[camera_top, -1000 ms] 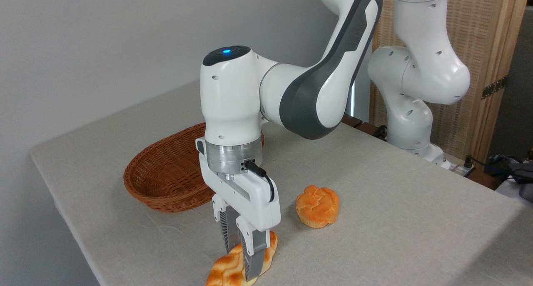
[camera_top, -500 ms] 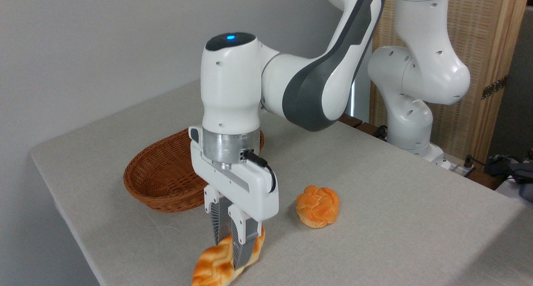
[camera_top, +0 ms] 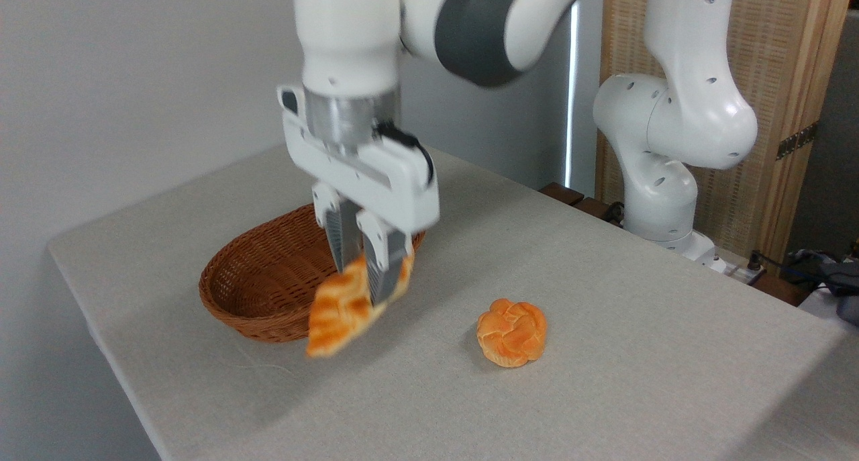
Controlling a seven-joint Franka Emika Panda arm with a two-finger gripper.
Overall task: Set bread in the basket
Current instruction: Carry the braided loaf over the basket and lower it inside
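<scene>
Bread (camera_top: 339,310) hangs tilted in the clamped gripper (camera_top: 366,273), clear of the table. Basket (camera_top: 258,283) sits just behind-left; carrying over and lowering come next

Golden-orange bread (camera_top: 339,310) with cream seams, brown woven basket (camera_top: 258,283), orange bun (camera_top: 511,331), white pincer (camera_top: 366,270).

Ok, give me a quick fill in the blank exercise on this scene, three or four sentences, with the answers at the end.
1. The gripper is shut on the braided ____.
2. The loaf hangs tilted in the air, with its lower end toward the ____ of the picture.
3. The round bun lies on the ____.
4. The wicker basket holds ____ so far.

Missing words: loaf; left; table; nothing
</scene>
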